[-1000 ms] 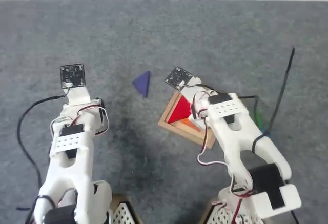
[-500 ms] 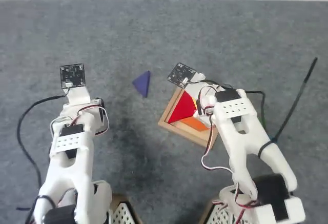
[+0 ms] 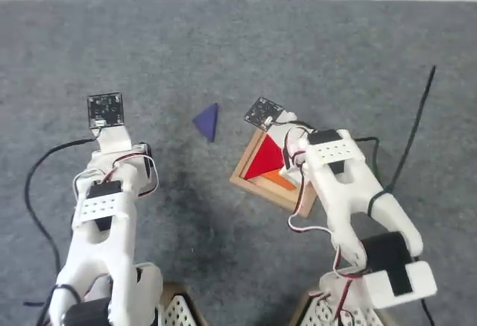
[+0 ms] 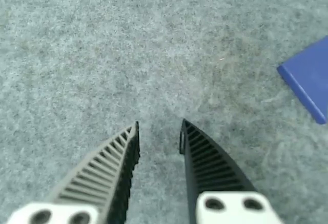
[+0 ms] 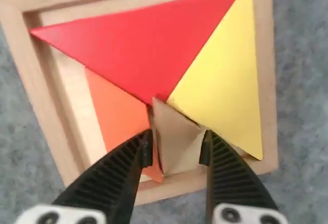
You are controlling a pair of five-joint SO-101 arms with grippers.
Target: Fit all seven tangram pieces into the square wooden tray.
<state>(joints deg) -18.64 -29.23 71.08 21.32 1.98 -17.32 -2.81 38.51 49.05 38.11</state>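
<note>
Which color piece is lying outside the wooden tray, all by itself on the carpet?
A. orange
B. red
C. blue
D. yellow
C: the blue piece lies on the grey carpet, apart from the wooden tray, while the red piece, the yellow piece and the orange piece sit inside the tray.

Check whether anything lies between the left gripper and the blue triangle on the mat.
Nothing visible does. Only bare grey mat lies between the open left gripper and the blue triangle. The right gripper, part open, is over the tray, beyond the triangle.
</note>
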